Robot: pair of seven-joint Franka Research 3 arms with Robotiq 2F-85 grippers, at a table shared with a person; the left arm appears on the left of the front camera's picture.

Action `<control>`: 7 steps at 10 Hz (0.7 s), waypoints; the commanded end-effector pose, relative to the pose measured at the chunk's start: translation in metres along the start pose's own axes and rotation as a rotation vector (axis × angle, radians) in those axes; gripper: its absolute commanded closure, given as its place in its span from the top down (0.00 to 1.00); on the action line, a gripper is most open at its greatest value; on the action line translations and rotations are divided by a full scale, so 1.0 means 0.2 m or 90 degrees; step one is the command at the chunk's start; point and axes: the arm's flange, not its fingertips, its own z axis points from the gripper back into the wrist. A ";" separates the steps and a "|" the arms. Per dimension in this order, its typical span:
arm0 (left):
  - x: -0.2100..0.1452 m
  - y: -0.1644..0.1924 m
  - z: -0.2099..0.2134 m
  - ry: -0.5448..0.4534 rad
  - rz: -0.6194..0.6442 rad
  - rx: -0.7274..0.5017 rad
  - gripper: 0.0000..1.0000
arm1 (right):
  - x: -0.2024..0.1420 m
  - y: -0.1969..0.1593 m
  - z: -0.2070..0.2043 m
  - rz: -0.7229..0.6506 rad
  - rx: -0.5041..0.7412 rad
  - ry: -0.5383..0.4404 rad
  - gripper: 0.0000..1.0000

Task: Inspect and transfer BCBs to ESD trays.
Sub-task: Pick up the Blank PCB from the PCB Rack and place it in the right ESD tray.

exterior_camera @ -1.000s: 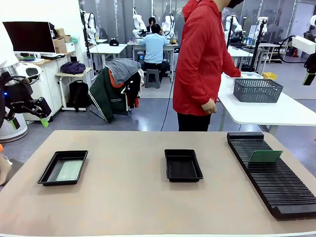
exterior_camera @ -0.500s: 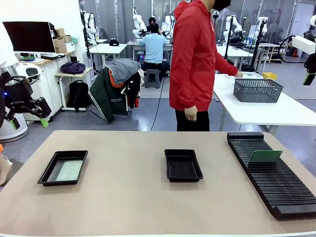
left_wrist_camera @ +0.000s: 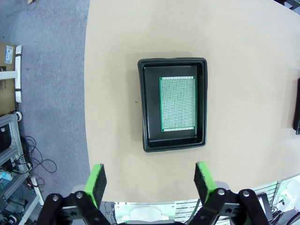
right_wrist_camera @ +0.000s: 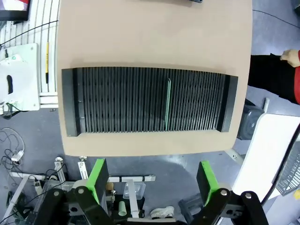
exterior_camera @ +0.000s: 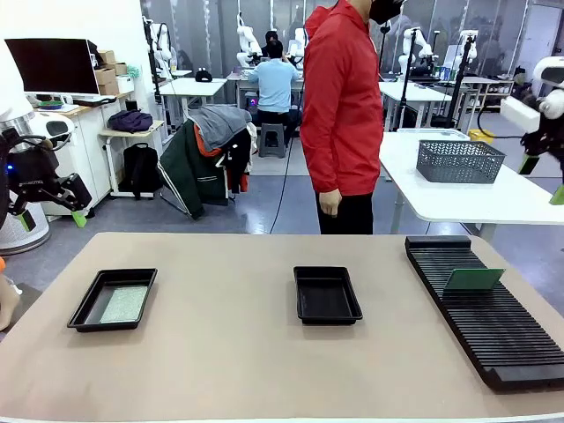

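Note:
One black ESD tray (exterior_camera: 88,306) lies at the table's left with a pale green BCB (exterior_camera: 123,304) flat on its floor. A second ESD tray (exterior_camera: 326,294), bare inside, lies mid-table. Another BCB (exterior_camera: 473,279) stands upright in the long black slotted rack (exterior_camera: 493,326) on the right. My left gripper (exterior_camera: 53,216) hangs open off the table's left side. High over the left tray (left_wrist_camera: 143,112) and its board (left_wrist_camera: 177,103), the left gripper (left_wrist_camera: 150,171) holds nothing. My right gripper (exterior_camera: 544,181) is open and raised at the far right. The right gripper (right_wrist_camera: 152,180) looks down on the rack (right_wrist_camera: 117,99) and its upright BCB (right_wrist_camera: 167,104).
A person in a red jacket (exterior_camera: 344,106) stands at the table's far edge, one hand (exterior_camera: 330,204) hanging down. Behind to the right, a white table carries a grey wire-mesh basket (exterior_camera: 459,160). The middle tray's edge (left_wrist_camera: 297,112) shows at the left wrist view's right side.
The person has turned from the white table behind and stepped left toward the middle. My right gripper has shifted lower at the right edge. The left arm, trays and boards are unmoved.

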 end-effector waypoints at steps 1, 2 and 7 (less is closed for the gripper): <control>0.00 0.00 -0.01 -0.004 0.001 0.000 1.00 | -0.05 -0.02 -0.16 0.021 -0.020 -0.030 1.00; 0.00 0.00 -0.01 -0.004 0.001 0.000 1.00 | -0.07 -0.02 -0.26 0.019 -0.018 -0.032 1.00; 0.00 0.00 -0.01 -0.004 0.001 0.000 1.00 | -0.13 -0.07 -0.69 0.020 -0.038 -0.047 1.00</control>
